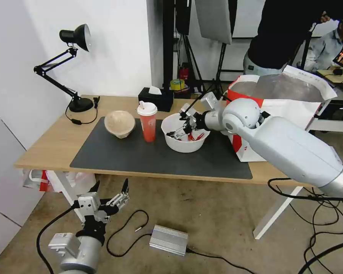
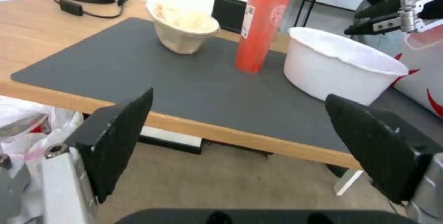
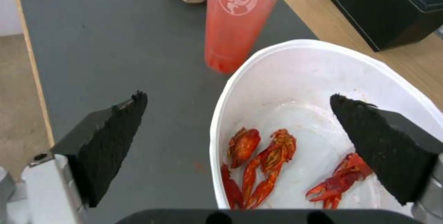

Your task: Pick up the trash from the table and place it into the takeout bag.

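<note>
White bowl (image 1: 183, 141) rim between released right hand (image 1: 182, 129) fingers; left hand (image 1: 109, 190) released, low.

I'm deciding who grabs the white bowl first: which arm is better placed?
Probably the right. The right gripper hangs open over the white bowl rim, beside the takeout bag. The left gripper hangs open below the table edge.

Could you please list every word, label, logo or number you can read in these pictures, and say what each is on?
No words can be read anywhere.
Red cup: a white panda-face logo, no text.
Same cup: a printed code square in the left wrist view, too small to read.
Takeout bag: red markings, no text.
</note>
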{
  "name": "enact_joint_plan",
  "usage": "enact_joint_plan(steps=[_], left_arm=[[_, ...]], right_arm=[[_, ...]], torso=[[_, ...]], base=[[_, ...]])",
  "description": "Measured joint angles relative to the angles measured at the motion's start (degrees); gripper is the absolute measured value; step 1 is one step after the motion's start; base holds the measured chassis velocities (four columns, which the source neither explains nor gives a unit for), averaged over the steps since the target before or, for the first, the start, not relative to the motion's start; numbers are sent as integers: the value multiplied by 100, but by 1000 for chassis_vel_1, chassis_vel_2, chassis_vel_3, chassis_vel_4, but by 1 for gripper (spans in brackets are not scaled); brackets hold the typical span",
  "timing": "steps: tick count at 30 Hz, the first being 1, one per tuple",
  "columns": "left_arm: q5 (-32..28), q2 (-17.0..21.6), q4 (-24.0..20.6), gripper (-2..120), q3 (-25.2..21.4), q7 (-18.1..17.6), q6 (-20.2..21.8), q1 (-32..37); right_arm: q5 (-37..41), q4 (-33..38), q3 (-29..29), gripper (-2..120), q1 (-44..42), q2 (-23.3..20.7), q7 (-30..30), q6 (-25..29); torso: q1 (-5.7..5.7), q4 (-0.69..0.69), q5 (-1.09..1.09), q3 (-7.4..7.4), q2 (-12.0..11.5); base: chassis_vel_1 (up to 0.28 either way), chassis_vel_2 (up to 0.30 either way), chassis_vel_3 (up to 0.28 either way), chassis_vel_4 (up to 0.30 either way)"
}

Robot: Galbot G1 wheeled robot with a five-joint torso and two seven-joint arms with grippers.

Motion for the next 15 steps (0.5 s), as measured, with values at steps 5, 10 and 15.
enact_joint_plan(steps=[5, 10, 15], left_arm=[[13, -7, 6, 100, 6, 1, -7, 7], [28, -26, 11, 100, 27, 3, -11, 3], [54, -41, 26, 100, 49, 4, -15, 5]], right_arm=[[-22, 18, -38, 100, -21, -14, -14, -1], [-58, 59, -79, 100, -34, -69, -38, -2], [-110, 79, -79, 100, -49, -145, -95, -2]], torso=[[0, 0, 0, 0, 0], [-1, 0, 0, 0, 0], [-1, 0, 0, 0, 0]], base=[[0, 0, 0, 0], [0, 0, 0, 0], [0, 0, 0, 0]])
